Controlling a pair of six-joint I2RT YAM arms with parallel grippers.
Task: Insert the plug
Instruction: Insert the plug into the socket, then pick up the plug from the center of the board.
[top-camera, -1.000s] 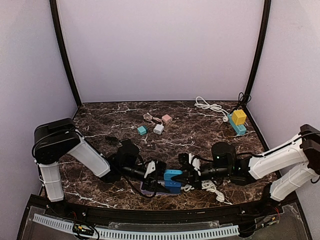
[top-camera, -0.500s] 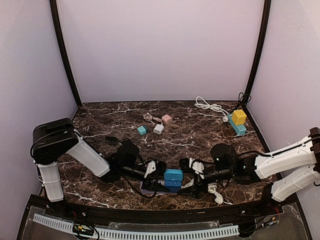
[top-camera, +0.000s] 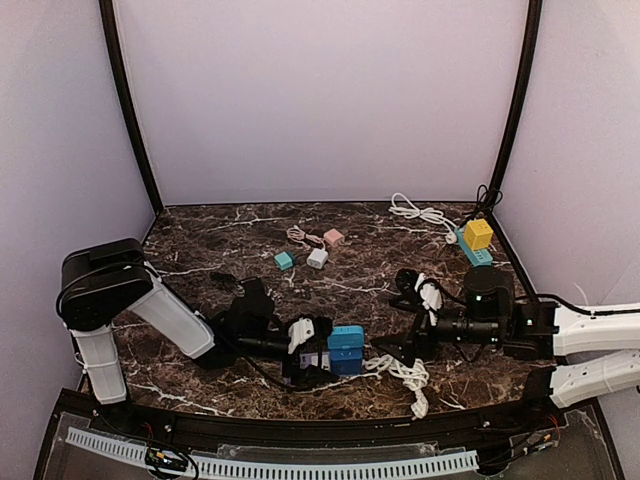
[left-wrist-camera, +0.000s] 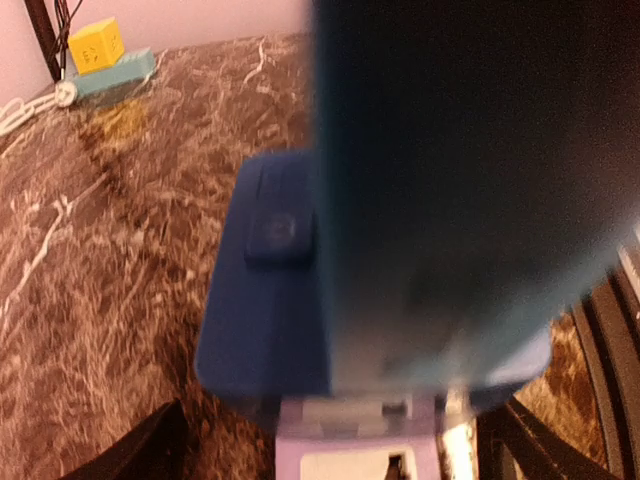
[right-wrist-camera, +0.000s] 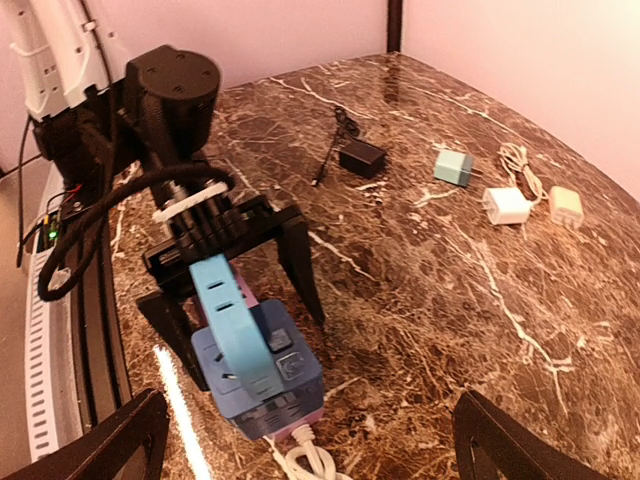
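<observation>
plug: light-blue one (right-wrist-camera: 232, 318), lying lengthwise on top of the dark-blue adapter block (right-wrist-camera: 290, 372), one end poking past the block's edge; can't tell whether the prongs are fully seated

under the block: lavender socket base (left-wrist-camera: 340, 445), touching it, with a white cable (top-camera: 405, 375) snaking off to the block's right

left gripper (right-wrist-camera: 248, 335): right at the block, black fingers (right-wrist-camera: 300, 262) spread apart, one on each side of the plug, straddling rather than clamping

right gripper (top-camera: 398, 316): to the right of the block and clear of it, fingers wide apart, nothing between them

behind the block: little cluster of teal charger cube (top-camera: 285, 260), white charger (top-camera: 317, 257) and pink charger (top-camera: 334, 237), well apart from it

behind-left of the block: small black adapter (right-wrist-camera: 360, 157) with its lead

far back-right of the block: yellow cube (top-camera: 478, 234) sitting on a teal power strip (top-camera: 476, 256), loose white cord (top-camera: 420, 212) just beside

left wrist view: mostly a blurry blue blob of the block and plug up close
</observation>
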